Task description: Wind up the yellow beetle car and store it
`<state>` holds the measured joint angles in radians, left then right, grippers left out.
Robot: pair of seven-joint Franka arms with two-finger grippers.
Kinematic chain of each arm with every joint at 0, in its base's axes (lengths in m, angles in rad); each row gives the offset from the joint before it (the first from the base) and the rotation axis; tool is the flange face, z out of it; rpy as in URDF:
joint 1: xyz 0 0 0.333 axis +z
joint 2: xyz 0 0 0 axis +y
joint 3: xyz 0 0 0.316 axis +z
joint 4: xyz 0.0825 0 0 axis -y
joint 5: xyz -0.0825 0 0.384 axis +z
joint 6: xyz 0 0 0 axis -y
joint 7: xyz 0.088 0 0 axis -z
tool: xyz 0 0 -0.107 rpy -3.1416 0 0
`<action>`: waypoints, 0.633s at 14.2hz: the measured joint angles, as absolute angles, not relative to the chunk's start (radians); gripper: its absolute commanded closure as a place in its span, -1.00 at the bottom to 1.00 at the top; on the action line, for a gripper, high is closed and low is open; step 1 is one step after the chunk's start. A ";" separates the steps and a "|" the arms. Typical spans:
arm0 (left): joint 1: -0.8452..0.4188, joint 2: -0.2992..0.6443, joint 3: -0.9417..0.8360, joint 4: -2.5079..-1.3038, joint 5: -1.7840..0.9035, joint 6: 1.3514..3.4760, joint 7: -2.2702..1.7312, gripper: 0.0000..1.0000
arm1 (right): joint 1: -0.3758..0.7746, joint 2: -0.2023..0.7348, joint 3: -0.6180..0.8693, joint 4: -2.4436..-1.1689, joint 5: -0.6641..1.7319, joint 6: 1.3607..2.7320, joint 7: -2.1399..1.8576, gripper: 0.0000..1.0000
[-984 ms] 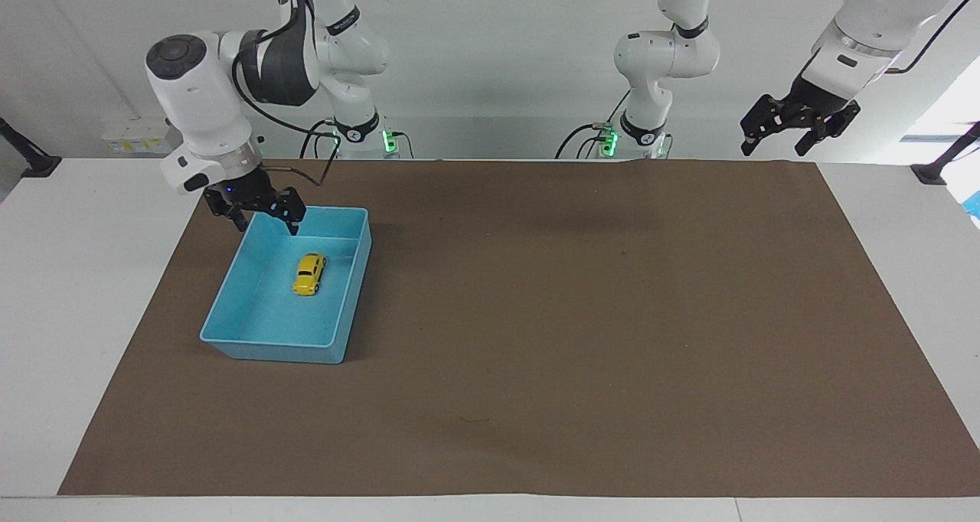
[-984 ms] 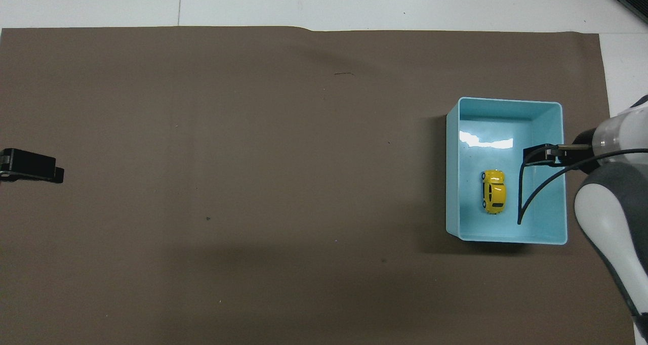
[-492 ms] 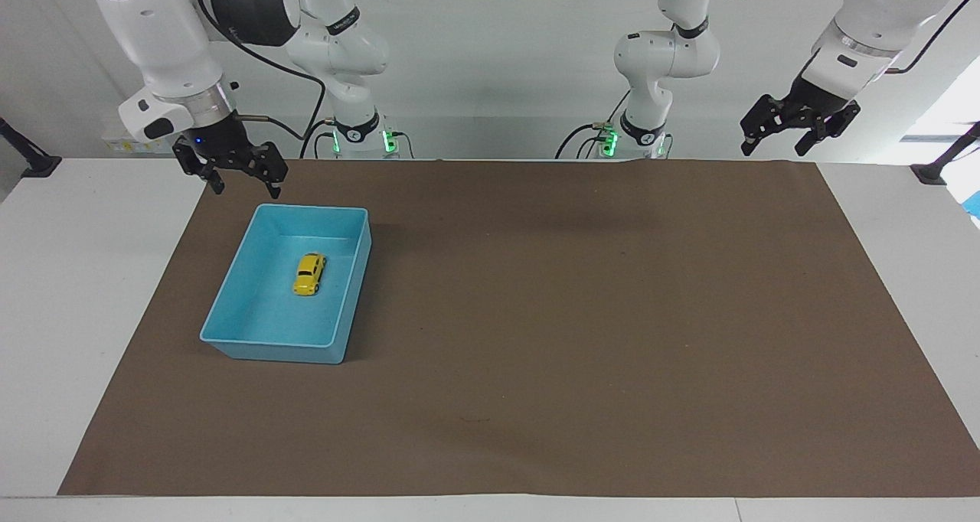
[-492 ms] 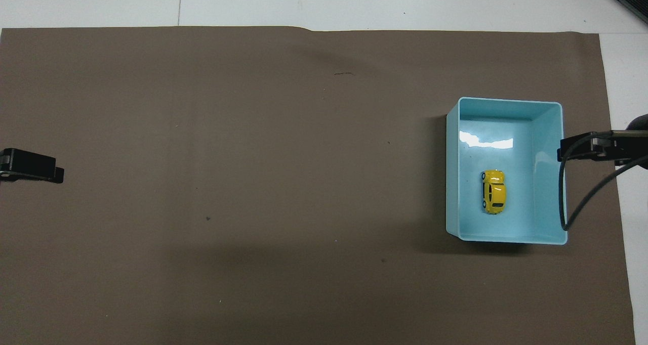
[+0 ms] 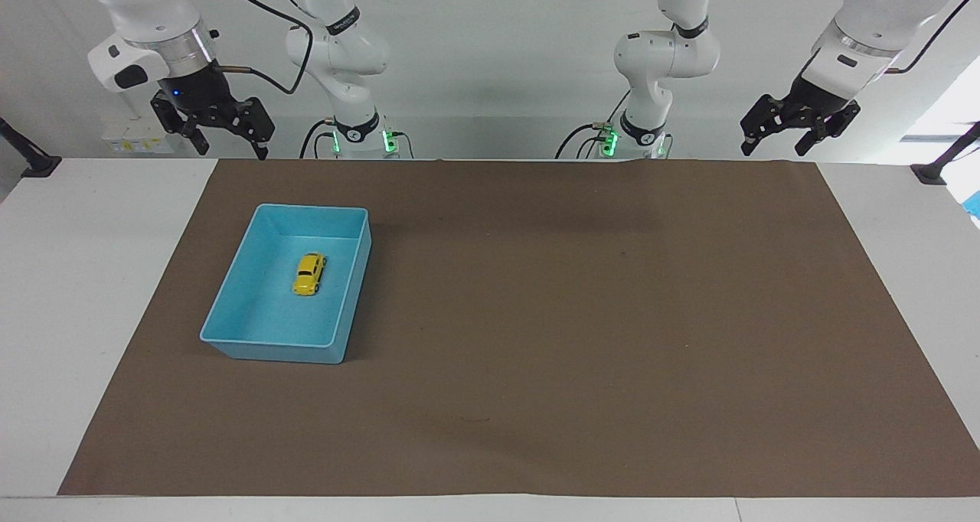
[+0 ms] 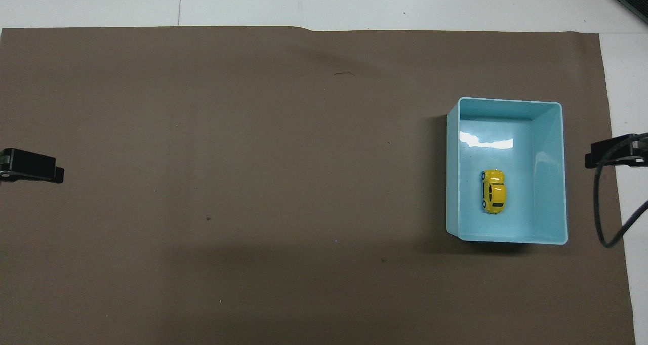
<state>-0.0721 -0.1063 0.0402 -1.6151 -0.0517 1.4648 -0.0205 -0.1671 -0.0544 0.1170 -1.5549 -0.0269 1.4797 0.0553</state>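
Yellow beetle car stored in the blue tray, both arms raised.

The yellow beetle car [image 5: 309, 273] sits on its wheels on the floor of the blue tray [image 5: 230, 305], roughly mid-tray and a little toward the tray's robot-side end, touching no wall. The right gripper [image 5: 224, 141], which a second ago hung over the middle of the tray, has lifted away and now hovers high, still above the tray, its fingers spread and holding nothing. The left gripper [image 5: 775, 141] waits raised over the mat toward the left arm's end, well apart from the tray, its claw likewise open and empty. With the car released inside the tray and unmoved through the retreat, the storing step looks finished and the task appears essentially complete.
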 measured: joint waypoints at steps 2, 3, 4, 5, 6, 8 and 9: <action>-0.072 -0.106 0.040 -1.615 -0.052 1.465 -0.021 -1.00 | -0.166 -0.052 0.115 -1.555 -0.027 1.478 0.055 -1.00; -0.072 -0.106 0.040 -1.615 -0.052 1.465 -0.021 -1.00 | -0.162 -0.052 0.109 -1.555 -0.027 1.477 0.055 -1.00; -0.072 -0.106 0.040 -1.615 -0.052 1.465 -0.021 -1.00 | -0.158 -0.052 0.105 -1.555 -0.027 1.475 0.055 -1.00; -0.072 -0.106 0.040 -1.615 -0.052 1.465 -0.021 -1.00 | -0.152 -0.052 0.099 -1.555 -0.027 1.474 0.055 -1.00; -0.072 -0.106 0.040 -1.615 -0.052 1.465 -0.021 -1.00 | -0.145 -0.052 0.092 -1.555 -0.027 1.474 0.055 -1.00; -0.072 -0.106 0.040 -1.615 -0.052 1.465 -0.021 -1.00 | -0.137 -0.052 0.081 -1.555 -0.027 1.473 0.055 -1.00; -0.072 -0.106 0.040 -1.615 -0.052 1.465 -0.021 -1.00 | -0.135 -0.052 0.076 -1.555 -0.027 1.471 0.055 -1.00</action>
<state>-0.0722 -0.1063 0.0402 -1.6151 -0.0517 1.4648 -0.0205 -0.1351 -0.0517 0.0762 -1.5551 -0.0269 1.4708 0.0552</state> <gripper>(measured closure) 0.000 0.000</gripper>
